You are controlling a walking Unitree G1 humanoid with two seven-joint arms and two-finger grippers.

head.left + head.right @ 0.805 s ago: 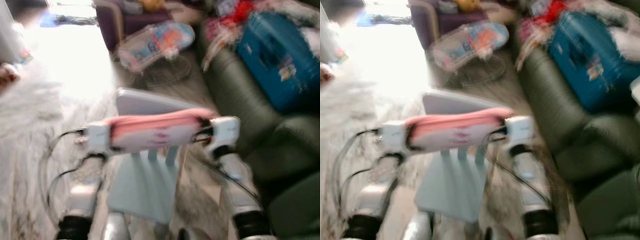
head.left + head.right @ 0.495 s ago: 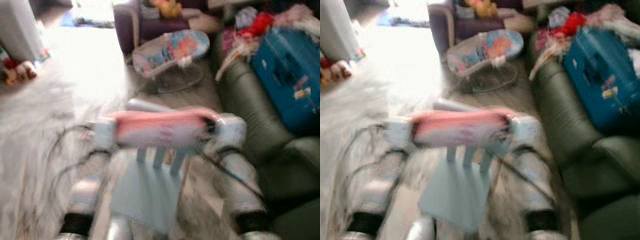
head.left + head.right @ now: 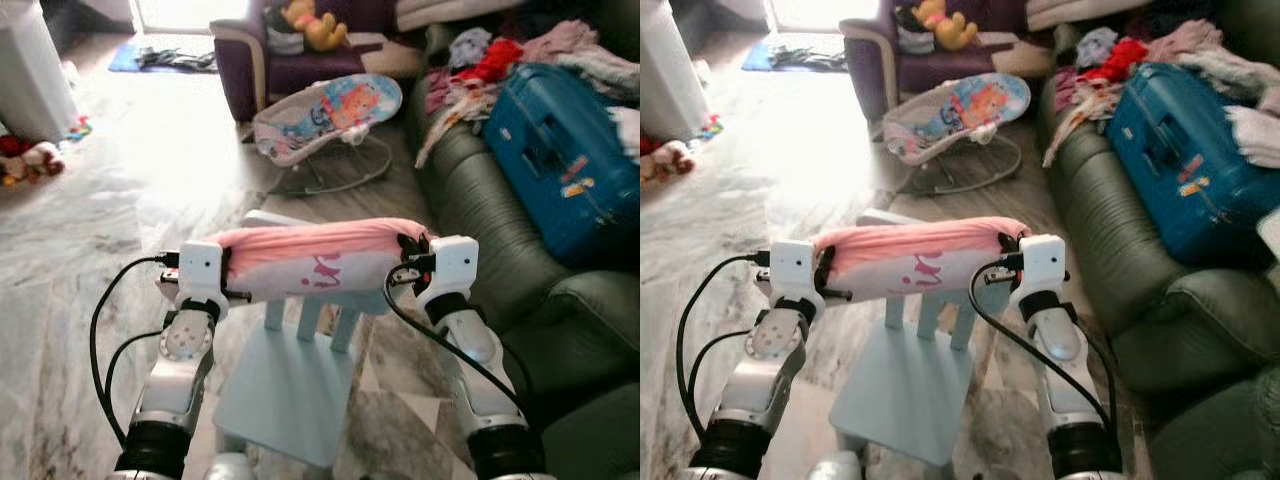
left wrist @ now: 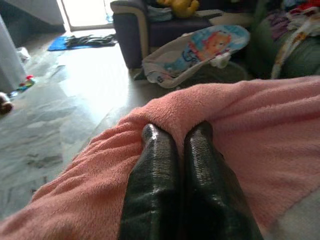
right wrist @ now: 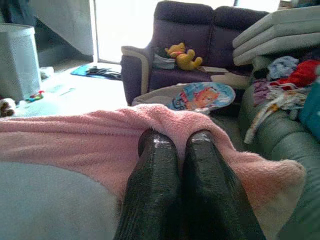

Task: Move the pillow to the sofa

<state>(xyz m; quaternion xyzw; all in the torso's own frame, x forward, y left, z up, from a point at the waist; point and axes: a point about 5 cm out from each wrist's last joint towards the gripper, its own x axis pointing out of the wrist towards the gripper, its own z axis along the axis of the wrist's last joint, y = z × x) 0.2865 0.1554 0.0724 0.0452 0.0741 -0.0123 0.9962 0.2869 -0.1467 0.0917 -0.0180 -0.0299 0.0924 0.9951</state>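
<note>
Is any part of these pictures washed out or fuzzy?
Left eye view: floor glares white near the doorway, the pillow looks sharp. Left wrist view: the fingers up close look soft. Right wrist view: the window behind the purple sofa is blown out.

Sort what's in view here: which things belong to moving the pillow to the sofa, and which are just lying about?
Part of the job:
pillow, held up between both grippers
left gripper, shut on it
right gripper, shut on it
green sofa

Lying about:
blue suitcase on the sofa
clothes
baby bouncer
small blue chair
yellow soft toy
</note>
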